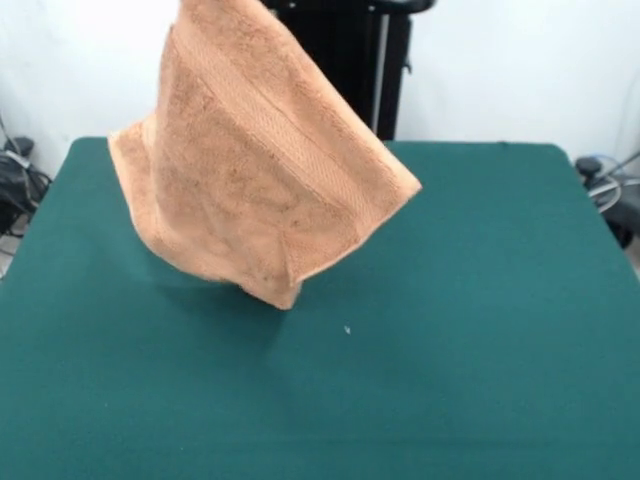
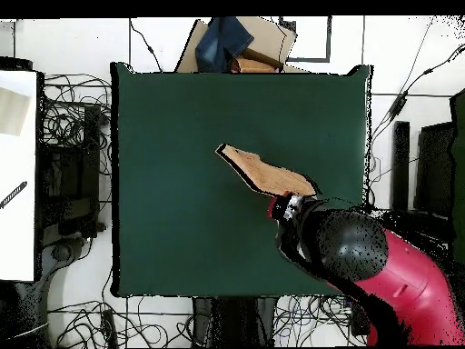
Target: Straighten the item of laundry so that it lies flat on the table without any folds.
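STATE: hand towel (image 1: 265, 170) hanging below jaws, clear of tabletop (image 1: 480, 330) | JAWS: closed, gripping towel | RISK: lowering may be bunching folds.

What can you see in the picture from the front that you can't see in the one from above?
Only the front view shows the towel from the side: it hangs in the air, its lowest corner off the table, with a woven band and a shadow beneath. Its top runs out of the picture, so whatever holds it is hidden.

Only the overhead view shows the red and black arm reaching to one end of the towel. The tool itself can be made out there.

Both show the orange-tan towel, lifted and not flat, and the green table.
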### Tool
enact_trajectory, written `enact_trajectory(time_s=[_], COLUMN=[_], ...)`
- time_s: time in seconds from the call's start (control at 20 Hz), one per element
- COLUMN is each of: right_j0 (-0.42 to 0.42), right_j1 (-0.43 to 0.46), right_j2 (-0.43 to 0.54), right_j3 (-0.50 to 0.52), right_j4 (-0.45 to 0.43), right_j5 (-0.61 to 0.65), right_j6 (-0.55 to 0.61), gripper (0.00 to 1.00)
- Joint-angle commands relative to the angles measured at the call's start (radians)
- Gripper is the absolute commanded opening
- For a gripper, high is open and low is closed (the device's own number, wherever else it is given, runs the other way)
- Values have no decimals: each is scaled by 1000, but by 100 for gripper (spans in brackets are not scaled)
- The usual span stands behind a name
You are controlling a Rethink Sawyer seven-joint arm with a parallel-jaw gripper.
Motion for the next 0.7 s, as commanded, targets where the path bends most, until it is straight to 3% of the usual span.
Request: enact_trajectory(time_s=[0.05,0.3,0.7], right_j0=[-12,-18,-17], right_j1=[-65,-72,-65], right_j2=[128,136,167], right_j3=[26,-10,-161], right_j4=[-31,-47,-101], right_j5=[124,164,315], right_j6=[-209,-202,-167], gripper=[0,0,0])
